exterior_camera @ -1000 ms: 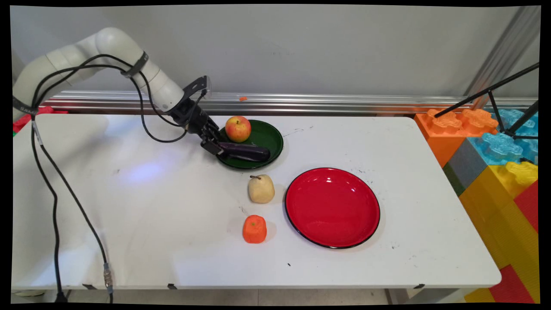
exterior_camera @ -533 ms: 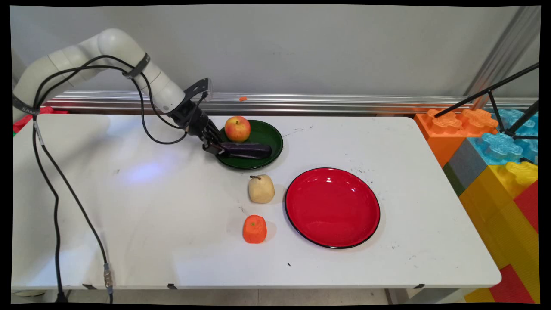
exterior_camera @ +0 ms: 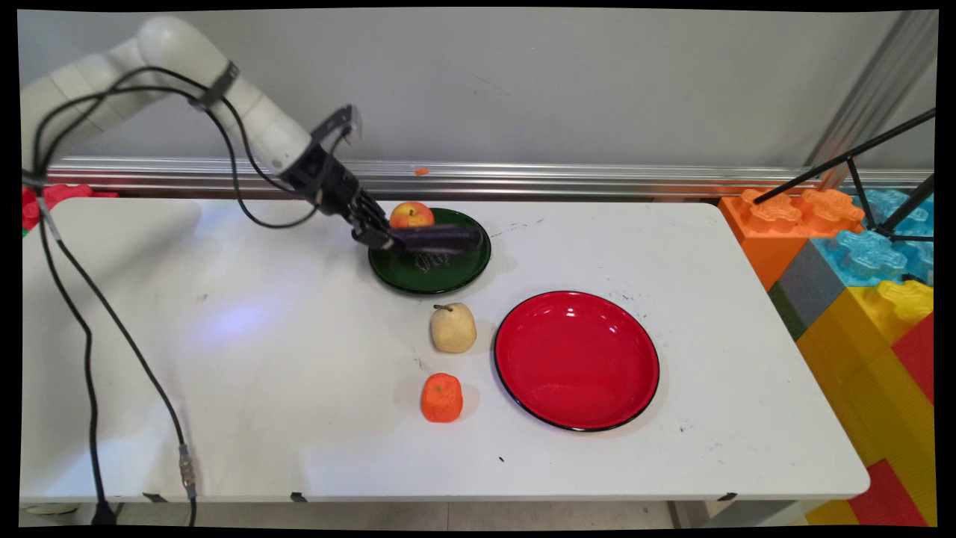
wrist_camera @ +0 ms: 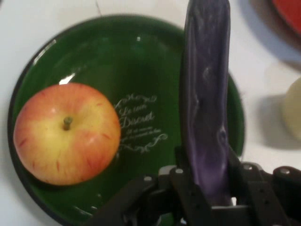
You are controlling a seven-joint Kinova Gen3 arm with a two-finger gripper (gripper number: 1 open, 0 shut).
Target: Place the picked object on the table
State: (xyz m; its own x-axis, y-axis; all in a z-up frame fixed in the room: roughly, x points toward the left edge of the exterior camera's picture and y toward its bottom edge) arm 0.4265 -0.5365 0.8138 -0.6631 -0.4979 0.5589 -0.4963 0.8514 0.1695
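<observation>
Now | gripper [exterior_camera: 385, 240] clamped on eggplant [wrist_camera: 205, 108], clear of green plate [wrist_camera: 155, 56] | apple [wrist_camera: 67, 133] beside white script, unreadable

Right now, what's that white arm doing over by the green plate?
The arm's black gripper is shut on one end of a purple eggplant and holds it roughly level just above the green plate. A second ago the eggplant lay in that plate; it has since been lifted clear. A red-and-yellow apple sits in the plate. Nearer the camera, a pale pear and an orange fruit stand on the white table beside an empty red plate.
</observation>
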